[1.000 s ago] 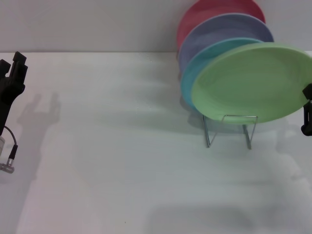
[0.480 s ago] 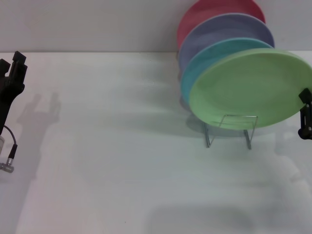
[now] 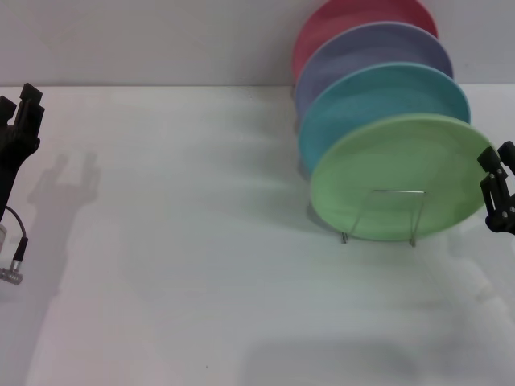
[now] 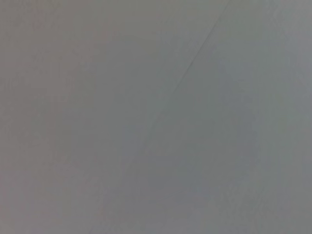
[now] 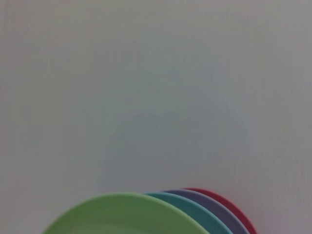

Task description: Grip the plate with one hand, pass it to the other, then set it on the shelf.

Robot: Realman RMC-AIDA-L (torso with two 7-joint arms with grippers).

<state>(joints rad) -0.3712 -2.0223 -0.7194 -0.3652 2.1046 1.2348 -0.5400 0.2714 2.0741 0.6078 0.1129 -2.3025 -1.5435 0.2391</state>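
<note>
- In the head view, we saw the light green plate (image 3: 398, 177) standing tilted in the wire shelf (image 3: 383, 215), the frontmost of a row with a teal plate (image 3: 378, 100), a lavender plate (image 3: 366, 52) and a red plate (image 3: 354, 16) behind it, all on the white worktop (image 3: 201, 265).
- Our right pincer (image 3: 496, 189) sat at the plate's right rim, its fingers just starting to open and apparently just clear of the rim.
- Our left pincer (image 3: 20, 129) hung at the far left edge, well apart from the shelf; we could not tell its state.
- The left wrist view gave us only a blank grey surface.
- In the right wrist view, we saw the green plate's (image 5: 122, 214) rim, with the teal (image 5: 187, 207), lavender (image 5: 217, 210) and red (image 5: 229, 204) rims beside it.
</note>
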